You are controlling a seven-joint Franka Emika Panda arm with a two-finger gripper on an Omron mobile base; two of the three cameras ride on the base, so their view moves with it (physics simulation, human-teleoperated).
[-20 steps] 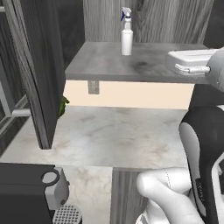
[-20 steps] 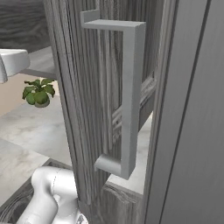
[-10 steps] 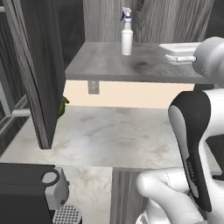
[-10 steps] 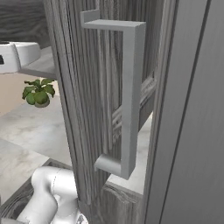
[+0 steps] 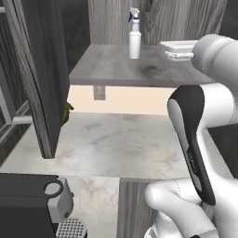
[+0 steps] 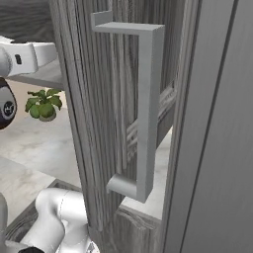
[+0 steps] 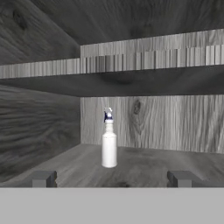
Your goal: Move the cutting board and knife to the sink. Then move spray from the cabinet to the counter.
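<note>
**Open gripper facing the spray on the cabinet shelf**

My gripper [image 7: 111, 178] has its fingers spread wide with nothing between them, level with the grey shelf of the cabinet [image 5: 116, 69]. The spray [image 7: 109, 140] stands upright toward the back of that shelf, well apart from my fingertips [image 7: 43, 178]. Below the shelf lies the counter [image 5: 116, 144]; a small green plant [image 6: 43, 104] sits at its back, and the cabinet door [image 5: 39, 69] stands open at left.

1. The spray bottle [image 5: 134, 36], white with a blue-and-white trigger, stands upright near the back of the cabinet shelf [image 5: 111, 69].
2. The pale marbled worktop [image 5: 116, 144] lies below the cabinet.
</note>
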